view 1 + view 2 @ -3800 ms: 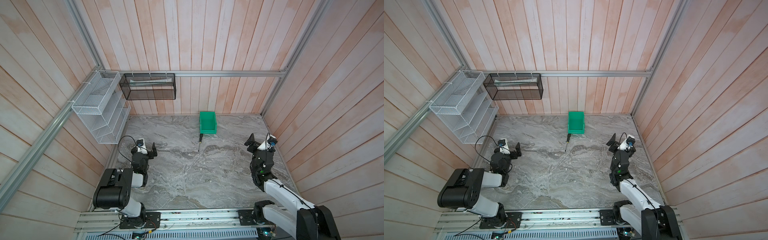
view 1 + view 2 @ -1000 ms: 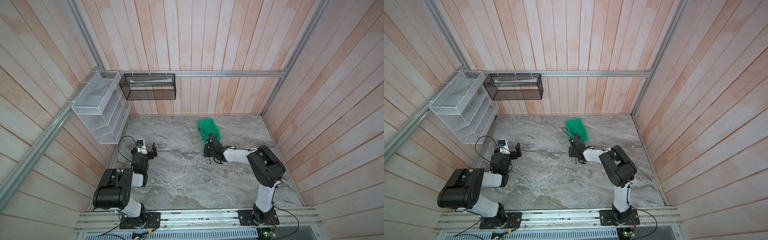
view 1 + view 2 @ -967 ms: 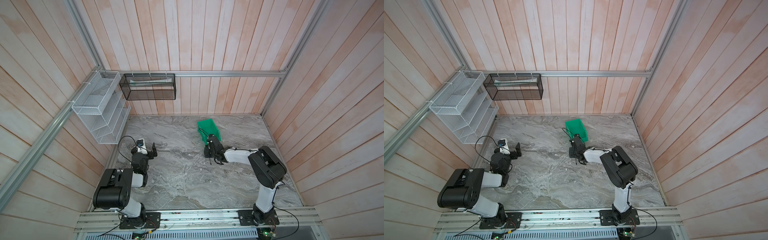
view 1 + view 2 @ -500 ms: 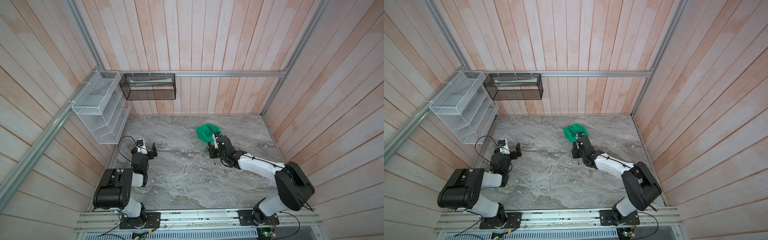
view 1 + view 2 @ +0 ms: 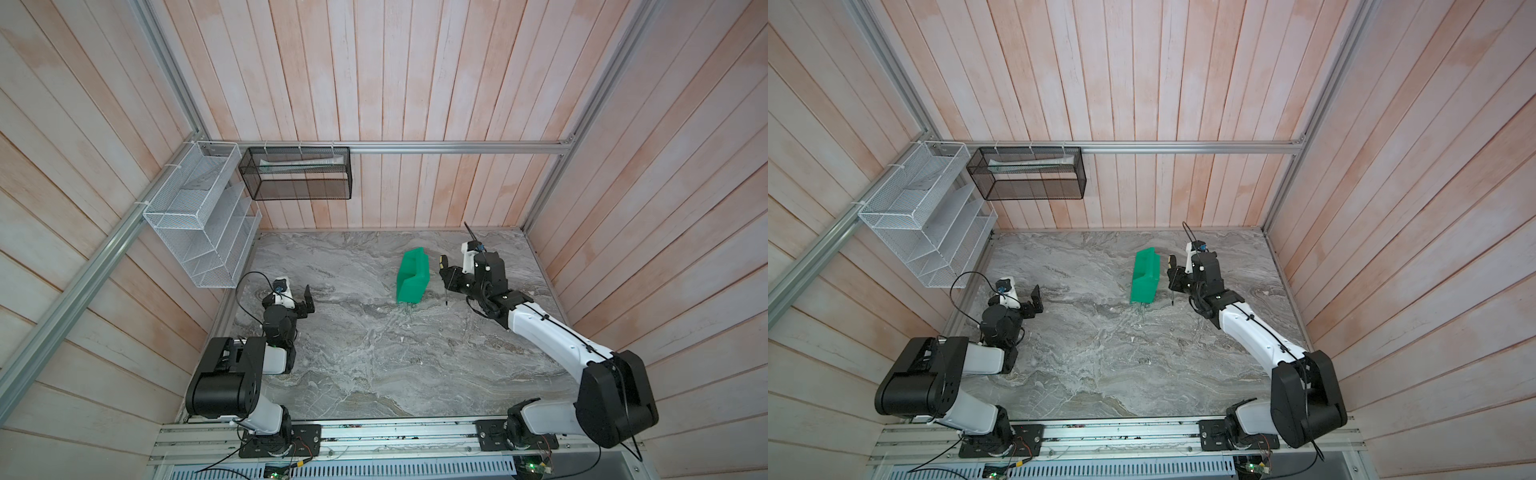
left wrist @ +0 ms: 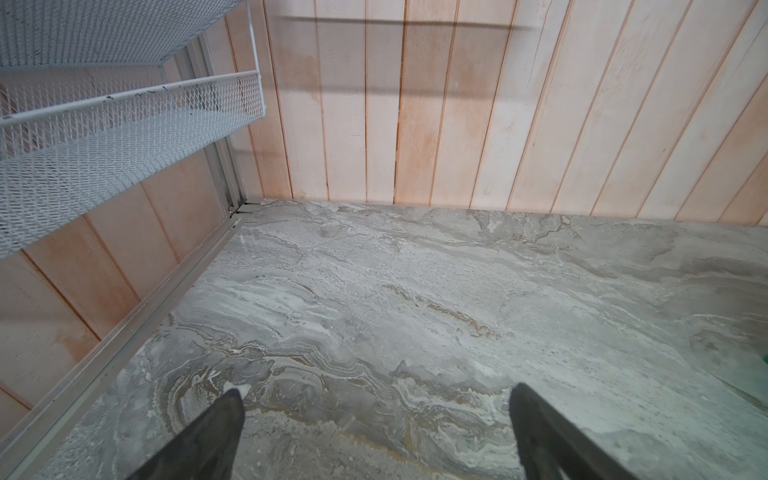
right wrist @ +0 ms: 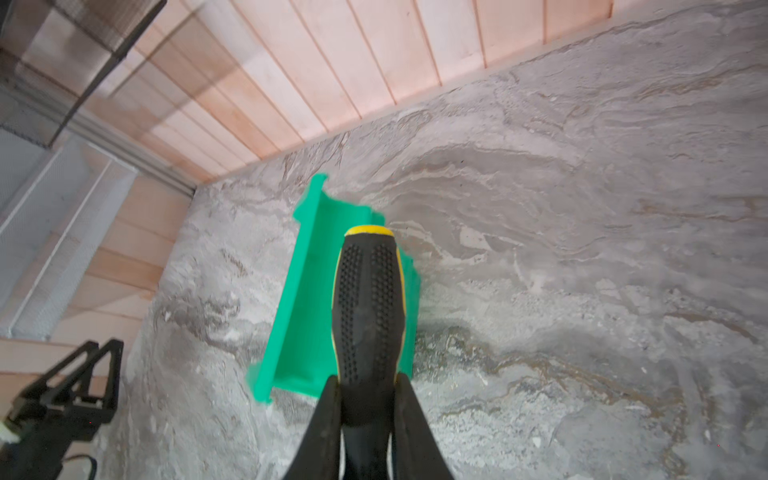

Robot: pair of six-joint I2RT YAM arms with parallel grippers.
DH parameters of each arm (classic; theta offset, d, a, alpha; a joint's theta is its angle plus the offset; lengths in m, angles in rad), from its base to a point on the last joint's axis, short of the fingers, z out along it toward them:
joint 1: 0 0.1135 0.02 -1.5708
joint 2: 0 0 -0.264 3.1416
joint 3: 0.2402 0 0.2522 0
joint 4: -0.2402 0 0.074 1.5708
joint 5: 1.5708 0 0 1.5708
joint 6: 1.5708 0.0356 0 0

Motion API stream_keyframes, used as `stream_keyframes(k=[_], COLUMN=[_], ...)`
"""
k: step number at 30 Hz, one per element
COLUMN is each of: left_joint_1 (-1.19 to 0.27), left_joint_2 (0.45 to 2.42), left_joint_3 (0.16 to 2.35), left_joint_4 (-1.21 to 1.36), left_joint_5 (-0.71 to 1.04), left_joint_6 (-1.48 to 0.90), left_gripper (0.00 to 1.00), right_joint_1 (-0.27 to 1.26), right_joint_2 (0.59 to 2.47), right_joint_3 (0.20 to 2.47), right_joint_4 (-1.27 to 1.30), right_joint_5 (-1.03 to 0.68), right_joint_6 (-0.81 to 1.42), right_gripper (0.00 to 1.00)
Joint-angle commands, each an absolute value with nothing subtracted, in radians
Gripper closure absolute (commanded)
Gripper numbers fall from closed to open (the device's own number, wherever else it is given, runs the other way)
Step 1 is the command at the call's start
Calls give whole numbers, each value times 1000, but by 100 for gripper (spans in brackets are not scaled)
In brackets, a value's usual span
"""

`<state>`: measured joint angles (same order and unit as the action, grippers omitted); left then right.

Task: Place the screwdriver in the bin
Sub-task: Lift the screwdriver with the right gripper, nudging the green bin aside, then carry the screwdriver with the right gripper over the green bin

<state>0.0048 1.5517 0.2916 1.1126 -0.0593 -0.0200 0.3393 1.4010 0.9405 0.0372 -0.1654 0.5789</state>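
Halfway there — right gripper (image 7: 366, 380) is clamped on the screwdriver (image 7: 368, 291), held just beside the bin (image 5: 412, 276), which looks tipped. Drop-in not done; left gripper (image 6: 377, 392) idle, spread wide.

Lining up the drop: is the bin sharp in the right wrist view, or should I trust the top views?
Right wrist view: screwdriver handle crisp in the right gripper, but the bin smears at its edges, probably motion blur. Both top views: bin sharp and evenly lit, no glare, though small.
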Motion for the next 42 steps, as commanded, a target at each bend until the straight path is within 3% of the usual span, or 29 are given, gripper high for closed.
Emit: stream_keyframes(k=[1,6,15,23,28,42], left_joint_1=[8,8,8,8,8,8], left_joint_2=[1542,1543,1542,1542,1542,1542], left_joint_3=[291,292,292,291,291,291], left_joint_4=[1105,1105,1105,1106,1104,1105], left_joint_5=[-50,-51,-51,-51,-51,-51], left_joint_6=[-24,-24,-24,-24,-23,-24], left_gripper=[0,0,0,0,0,0], right_joint_1=[308,307,353,500,512,366], right_joint_2=[1479,1548,1445,1625,1716,1640], right_joint_3=[1028,1082,1128,1309,1372,1110], right_joint_4=[74,83,-7,-128,-186,-113], right_joint_5=[-287,-300,-207,-164,-170,-179], right_joint_6=[669,700,543,463,449,451], right_gripper=[100,100,99,99,99,99])
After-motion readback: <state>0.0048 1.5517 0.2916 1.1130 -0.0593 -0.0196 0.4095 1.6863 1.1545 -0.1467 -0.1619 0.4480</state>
